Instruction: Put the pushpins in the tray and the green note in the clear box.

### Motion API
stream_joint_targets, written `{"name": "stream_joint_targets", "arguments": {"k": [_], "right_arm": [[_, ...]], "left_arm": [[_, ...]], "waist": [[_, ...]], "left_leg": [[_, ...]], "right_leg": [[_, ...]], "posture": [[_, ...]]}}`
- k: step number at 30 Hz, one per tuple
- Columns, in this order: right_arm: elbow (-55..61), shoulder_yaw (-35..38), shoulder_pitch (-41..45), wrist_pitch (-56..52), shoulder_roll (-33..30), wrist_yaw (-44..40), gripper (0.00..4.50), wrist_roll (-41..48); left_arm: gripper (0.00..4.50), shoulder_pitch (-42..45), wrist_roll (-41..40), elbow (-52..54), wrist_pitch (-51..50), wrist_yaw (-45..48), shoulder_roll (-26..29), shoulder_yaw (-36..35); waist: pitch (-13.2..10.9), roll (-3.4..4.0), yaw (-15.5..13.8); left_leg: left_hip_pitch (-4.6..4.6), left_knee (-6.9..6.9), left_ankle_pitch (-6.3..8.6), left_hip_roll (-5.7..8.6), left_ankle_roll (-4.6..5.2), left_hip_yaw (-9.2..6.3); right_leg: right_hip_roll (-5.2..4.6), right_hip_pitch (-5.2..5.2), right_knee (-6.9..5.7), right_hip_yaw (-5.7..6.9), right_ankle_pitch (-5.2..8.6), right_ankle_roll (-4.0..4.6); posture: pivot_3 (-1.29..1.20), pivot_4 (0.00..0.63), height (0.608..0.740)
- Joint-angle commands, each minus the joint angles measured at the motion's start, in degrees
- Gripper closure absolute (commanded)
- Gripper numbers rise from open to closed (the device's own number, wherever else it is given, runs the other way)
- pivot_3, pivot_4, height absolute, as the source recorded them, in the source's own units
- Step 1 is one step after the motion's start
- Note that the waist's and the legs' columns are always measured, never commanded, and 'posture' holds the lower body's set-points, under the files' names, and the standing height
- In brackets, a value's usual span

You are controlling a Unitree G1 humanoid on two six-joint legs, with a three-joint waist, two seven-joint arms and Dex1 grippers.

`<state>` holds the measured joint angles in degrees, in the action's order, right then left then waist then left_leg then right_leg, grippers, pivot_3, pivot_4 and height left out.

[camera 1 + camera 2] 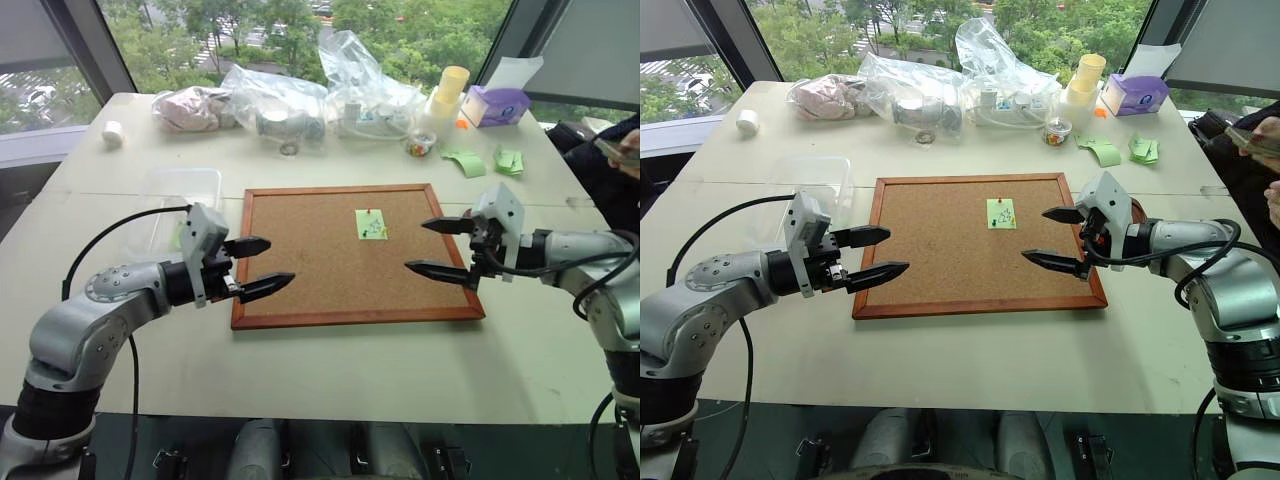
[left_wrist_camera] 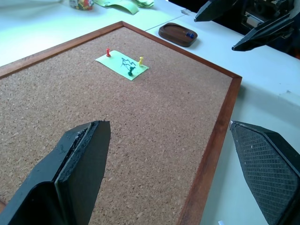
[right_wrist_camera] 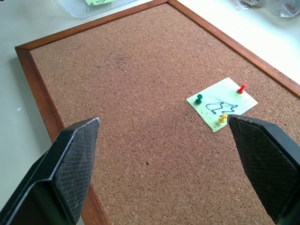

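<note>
The green note lies on the corkboard, right of its middle. Three pushpins hold it down: a red one, a green one and a yellow one. The dark brown tray sits on the table just off the board's right edge, with a blue pin in it. The clear box stands left of the board, and a green paper shows inside it. My left gripper hovers open over the board's left edge. My right gripper hovers open over its right side, near the note.
Clear plastic bags, a tape roll, yellow cups, a purple tissue box, a small cup of pins and pale green paper strips crowd the table's far side. A person's hand shows at the right.
</note>
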<state>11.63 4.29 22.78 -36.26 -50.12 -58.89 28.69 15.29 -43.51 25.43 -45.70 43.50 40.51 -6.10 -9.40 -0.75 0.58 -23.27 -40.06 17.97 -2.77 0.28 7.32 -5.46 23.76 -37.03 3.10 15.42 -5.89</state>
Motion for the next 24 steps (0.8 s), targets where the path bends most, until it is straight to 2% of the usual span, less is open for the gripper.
{"name": "stream_joint_targets", "arguments": {"k": [1,24], "right_arm": [[0.36,0.92,1.23,0.33,-0.73,-0.21,0.0,-0.01],[0.69,1.04,0.6,0.37,-0.4,-0.07,0.0,-0.08]], "left_arm": [[0.04,-0.09,-0.4,1.11,1.09,0.4,0.51,-1.88],[0.04,0.8,2.29,0.34,1.66,-0.77,0.32,-1.36]], "waist": [[0.0,0.0,0.01],[0.0,0.0,0.0]], "left_leg": [[0.0,0.0,0.0,0.0,0.0,0.0],[0.0,0.0,0.0,0.0,0.0,0.0]], "right_leg": [[0.0,0.0,0.0,0.0,0.0,0.0],[0.0,0.0,0.0,0.0,0.0,0.0]], "posture": [[0.0,0.15,0.74],[0.0,0.15,0.74]]}}
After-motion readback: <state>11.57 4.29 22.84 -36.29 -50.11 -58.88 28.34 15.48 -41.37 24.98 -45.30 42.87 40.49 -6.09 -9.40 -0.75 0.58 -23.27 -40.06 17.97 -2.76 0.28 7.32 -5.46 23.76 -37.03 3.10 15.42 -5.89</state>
